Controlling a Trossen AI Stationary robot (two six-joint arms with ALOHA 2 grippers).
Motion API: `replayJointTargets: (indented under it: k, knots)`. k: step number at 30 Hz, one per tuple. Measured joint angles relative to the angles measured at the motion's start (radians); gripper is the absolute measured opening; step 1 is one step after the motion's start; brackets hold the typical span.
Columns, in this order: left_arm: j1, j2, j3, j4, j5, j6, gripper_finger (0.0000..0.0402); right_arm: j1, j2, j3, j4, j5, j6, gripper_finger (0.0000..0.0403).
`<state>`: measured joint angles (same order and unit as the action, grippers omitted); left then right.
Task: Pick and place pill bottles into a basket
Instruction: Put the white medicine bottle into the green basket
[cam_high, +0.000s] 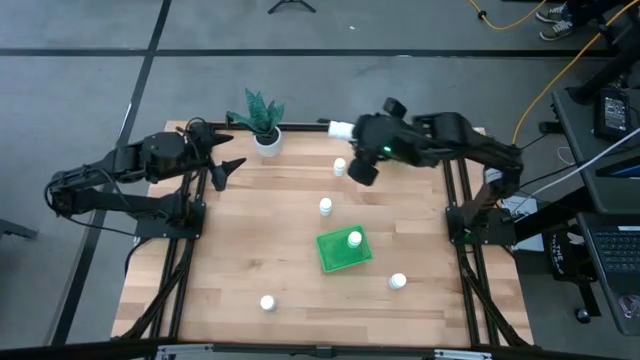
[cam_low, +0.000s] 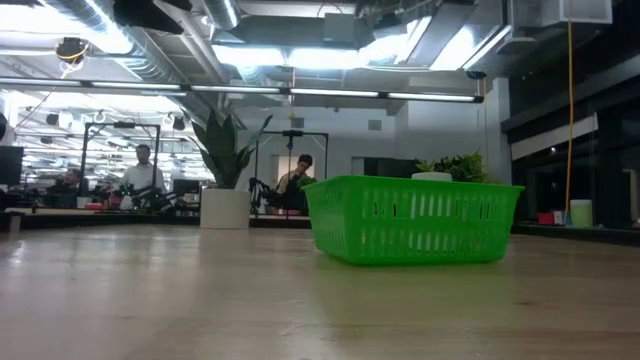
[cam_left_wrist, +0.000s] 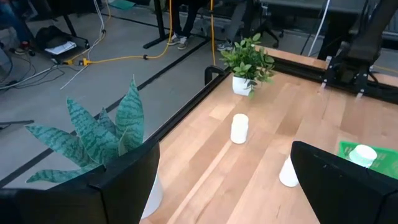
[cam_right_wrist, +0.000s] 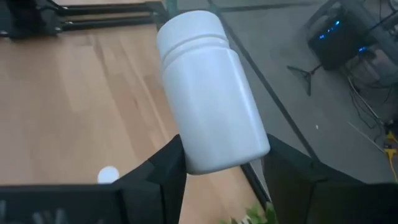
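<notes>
Bottle (cam_right_wrist: 211, 93) sits clamped in my right end effector (cam_high: 345, 128), raised at the worktop's (cam_high: 250, 260) twelve o'clock edge; the basket (cam_high: 343, 251), at five o'clock of it, holds one bottle (cam_high: 354, 239); my left end effector (cam_high: 228, 150) gapes wide

both arms are dark, nearly black, built from chunky rounded joint housings linked by slimmer straight segments. the left arm (cam_high: 120, 185) has thin black cables running along its links, and its claw (cam_high: 222, 160) ends in two slim pointed fingers. the right arm (cam_high: 470, 150) looks bulkier at the wrist, where a small green light glows on the housing beside a round black knob. seen close from the wrist cameras, the fingers (cam_left_wrist: 336, 186) are broad, flat, matte black plates with angular edges and plain, unmarked faces (cam_right_wrist: 155, 180).
</notes>
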<state>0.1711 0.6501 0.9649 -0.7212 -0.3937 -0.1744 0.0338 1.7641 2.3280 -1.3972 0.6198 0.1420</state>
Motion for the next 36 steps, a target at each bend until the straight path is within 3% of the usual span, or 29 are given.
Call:
replayJointTargets:
  k: [7, 12, 16, 20, 23, 28, 31, 36]
  knots:
    - [0.0, 0.059, 0.0, 0.06, 0.043, 0.016, 0.0355, 0.031, -0.156, -0.067, 0.004, 0.01, -0.048, 0.0174]
    - [-0.005, 0.085, 0.0, 0.118, 0.081, 0.014, 0.0355, 0.016, -0.366, -0.38, 0.261, -0.05, -0.138, 0.0174]
    - [-0.034, 0.097, 0.0, 0.128, 0.08, 0.007, 0.0355, -0.031, -0.554, -0.744, 0.61, -0.283, -0.209, 0.0174]
    - [-0.066, 0.117, 0.0, 0.159, 0.081, 0.005, 0.0355, -0.114, -0.668, -1.116, 1.107, -0.661, -0.215, 0.0174]
    - [-0.092, 0.139, 0.0, 0.248, 0.092, 0.036, 0.0355, -0.166, -0.665, -1.342, 1.522, -0.858, -0.11, 0.0174]
    - [-0.129, 0.2, 0.0, 0.443, 0.11, 0.117, 0.0355, -0.203, -0.538, -1.532, 2.03, -0.975, 0.028, 0.0174]
    - [-0.139, 0.255, 0.0, 0.524, 0.107, 0.152, 0.0355, -0.209, -0.46, -1.536, 2.16, -1.018, 0.062, 0.0174]
    - [-0.138, 0.373, 0.0, 0.599, 0.154, 0.17, 0.0362, -0.209, -0.349, -1.46, 2.173, -1.079, 0.034, 0.0174]
